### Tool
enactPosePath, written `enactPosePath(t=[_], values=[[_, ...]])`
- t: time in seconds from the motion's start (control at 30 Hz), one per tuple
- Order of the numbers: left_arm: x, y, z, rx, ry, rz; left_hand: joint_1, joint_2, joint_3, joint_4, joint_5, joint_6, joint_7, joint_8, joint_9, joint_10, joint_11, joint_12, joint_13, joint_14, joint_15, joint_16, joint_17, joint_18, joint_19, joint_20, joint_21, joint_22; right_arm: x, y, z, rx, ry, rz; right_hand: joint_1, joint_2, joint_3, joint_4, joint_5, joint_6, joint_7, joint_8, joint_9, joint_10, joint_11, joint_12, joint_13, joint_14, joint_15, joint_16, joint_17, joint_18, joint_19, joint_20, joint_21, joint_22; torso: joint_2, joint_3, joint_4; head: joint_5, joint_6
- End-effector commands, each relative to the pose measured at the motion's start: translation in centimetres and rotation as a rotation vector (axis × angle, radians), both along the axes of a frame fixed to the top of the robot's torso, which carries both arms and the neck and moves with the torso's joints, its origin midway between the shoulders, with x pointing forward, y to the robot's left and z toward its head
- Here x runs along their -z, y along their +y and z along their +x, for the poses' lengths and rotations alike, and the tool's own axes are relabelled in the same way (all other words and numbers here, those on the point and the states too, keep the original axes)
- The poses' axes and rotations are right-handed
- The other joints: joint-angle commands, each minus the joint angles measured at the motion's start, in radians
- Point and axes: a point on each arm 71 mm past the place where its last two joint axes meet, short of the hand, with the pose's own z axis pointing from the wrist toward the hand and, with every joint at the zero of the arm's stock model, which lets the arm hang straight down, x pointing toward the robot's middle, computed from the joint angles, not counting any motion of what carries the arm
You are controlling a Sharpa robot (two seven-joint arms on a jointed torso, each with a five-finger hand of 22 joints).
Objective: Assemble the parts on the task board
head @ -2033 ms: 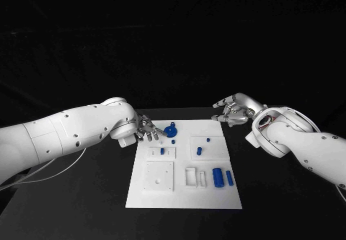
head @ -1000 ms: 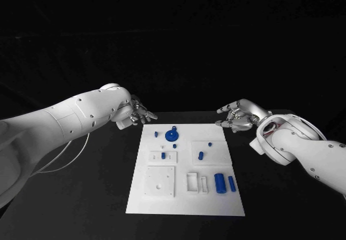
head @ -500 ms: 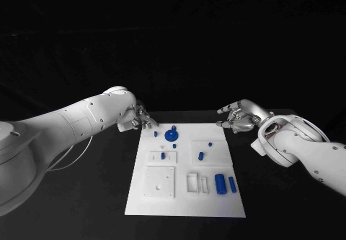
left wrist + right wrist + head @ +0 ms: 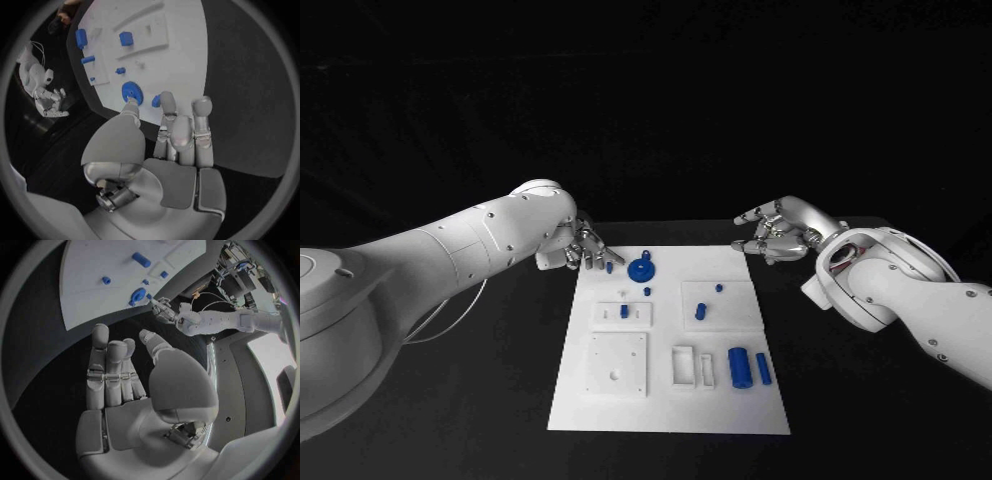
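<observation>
White plastic, that is the task board [image 4: 668,345], lying lengthwise in the middle of the black table [image 4: 473,400] in my head view. On its far end I see a blue gear [image 4: 642,268] with a small blue peg [image 4: 609,267] just to its left, near the board's far left corner. Nearer to me sit two small white blocks, each with a blue piece standing in it [image 4: 626,311] [image 4: 701,311], and a tiny blue stud [image 4: 648,291] between the gear and the left block. On the near half there is a larger square white plate [image 4: 619,364], a white open frame [image 4: 685,364], then a thick blue cylinder [image 4: 738,367] and a thinner blue pin [image 4: 763,368] lying side by side.

My left hand [image 4: 586,247] hovers at the board's far left corner, just beside the small peg. From the left wrist camera its fingers [image 4: 201,127] are bent, partly curled in, the tips over the board edge close to the gear [image 4: 132,91] and the peg [image 4: 155,101]; I see nothing held in it.

My right hand [image 4: 776,232] hangs off the board's far right corner, apart from all the parts. In the right wrist camera the palm [image 4: 125,415] is bare and the fingers are extended with the thumb spread away, holding nothing.
</observation>
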Motion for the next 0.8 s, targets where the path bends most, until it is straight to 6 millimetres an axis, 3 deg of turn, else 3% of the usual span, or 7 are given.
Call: enactPosePath(t=[0.03,0.17,0.33,0.37,0.53,0.67,0.8], values=[[0.09,-0.30,-0.01,0.028,0.009,-0.009,0.002,-0.013,0.002,0.027,-0.005,0.006,0.002,-0.006,-0.005,0.004,0.000,-0.005,0.000,-0.006,-0.001,-0.008,0.001,-0.002,-0.005,-0.005,-0.004,0.035,-0.08,0.21,-0.04,-0.013,-0.005,-0.003,-0.002,-0.006,-0.001,0.006,0.004,-0.006,0.000,-0.005,-0.001,-0.004,0.000,0.006,-0.001,-0.003,0.003,0.007,0.001,0.010,-0.004,-0.001,-0.001,0.001,0.000,0.0016,0.0005,0.001,-0.003],[0.13,-0.22,0.02,0.024,0.008,-0.015,0.003,0.002,0.001,0.022,-0.005,0.006,0.002,-0.008,-0.006,0.005,0.001,-0.006,0.001,-0.005,0.000,-0.008,0.003,-0.001,-0.004,-0.005,-0.003,0.035,-0.08,0.26,-0.03,-0.014,-0.005,-0.002,-0.001,-0.006,0.000,0.007,0.004,-0.005,0.000,-0.005,-0.001,-0.004,0.000,0.006,-0.001,-0.003,0.003,0.006,0.001,0.010,-0.004,-0.001,-0.001,0.001,-0.001,0.0010,0.0002,0.000,-0.004],[0.26,-0.34,0.00,0.027,0.016,-0.024,0.004,0.062,-0.014,-0.038,-0.003,0.008,0.003,-0.007,-0.007,0.004,0.002,-0.005,0.004,-0.004,0.002,-0.008,0.004,0.001,-0.004,-0.001,-0.003,0.035,-0.09,0.29,-0.03,-0.014,-0.006,-0.002,-0.001,-0.005,0.000,0.007,0.004,-0.004,0.000,-0.004,-0.001,-0.004,0.000,0.006,-0.001,-0.003,0.004,0.006,0.001,0.010,-0.004,-0.001,-0.001,0.001,0.000,0.0010,-0.0001,-0.001,-0.004],[0.29,-0.37,0.00,0.028,0.017,-0.025,-0.002,0.089,-0.032,-0.072,-0.002,0.007,0.003,-0.006,-0.006,0.001,0.003,-0.001,0.006,-0.004,0.004,-0.008,0.003,0.004,-0.006,0.002,-0.006,0.035,-0.09,0.29,-0.03,-0.014,-0.006,-0.002,0.000,-0.005,0.000,0.007,0.004,-0.004,0.000,-0.004,-0.001,-0.004,0.000,0.006,-0.001,-0.003,0.003,0.006,0.001,0.010,-0.004,-0.001,-0.001,0.001,0.000,0.0009,-0.0003,-0.001,-0.005],[0.39,-0.37,0.00,0.027,0.018,-0.028,0.017,0.168,-0.058,-0.142,0.037,0.007,0.003,-0.004,-0.001,-0.001,0.003,0.003,0.003,-0.005,0.005,-0.009,-0.002,0.006,-0.006,0.004,-0.009,0.034,-0.09,0.29,-0.03,-0.013,-0.006,-0.001,0.000,-0.005,0.001,0.007,0.004,-0.004,0.000,-0.005,-0.001,-0.004,0.000,0.006,-0.001,-0.003,0.003,0.006,0.001,0.010,-0.004,-0.001,-0.001,0.001,0.000,0.0012,-0.0006,-0.003,-0.005],[0.42,-0.27,0.03,0.022,0.018,-0.031,0.040,0.211,-0.063,-0.173,0.073,0.009,0.004,-0.004,0.000,-0.001,0.003,0.003,0.001,-0.005,0.005,-0.009,-0.004,0.006,-0.006,0.005,-0.010,0.034,-0.08,0.30,-0.02,-0.013,-0.005,-0.001,0.000,-0.005,0.001,0.007,0.004,-0.004,0.000,-0.005,-0.001,-0.004,0.000,0.006,-0.001,-0.003,0.003,0.006,0.001,0.010,-0.004,-0.001,-0.001,0.001,0.000,0.0012,-0.0004,-0.004,-0.005],[0.49,-0.25,0.03,0.022,0.020,-0.034,0.060,0.231,-0.068,-0.193,0.101,0.011,0.002,-0.005,0.000,0.000,0.002,0.002,-0.001,-0.005,0.005,-0.008,-0.004,0.006,-0.006,0.005,-0.011,0.034,-0.08,0.33,-0.02,-0.014,-0.005,-0.001,0.000,-0.005,0.001,0.007,0.004,-0.004,0.000,-0.005,-0.001,-0.004,0.000,0.006,-0.001,-0.003,0.003,0.006,0.001,0.010,-0.004,-0.001,-0.001,0.001,0.000,0.0012,-0.0001,-0.004,-0.005]])
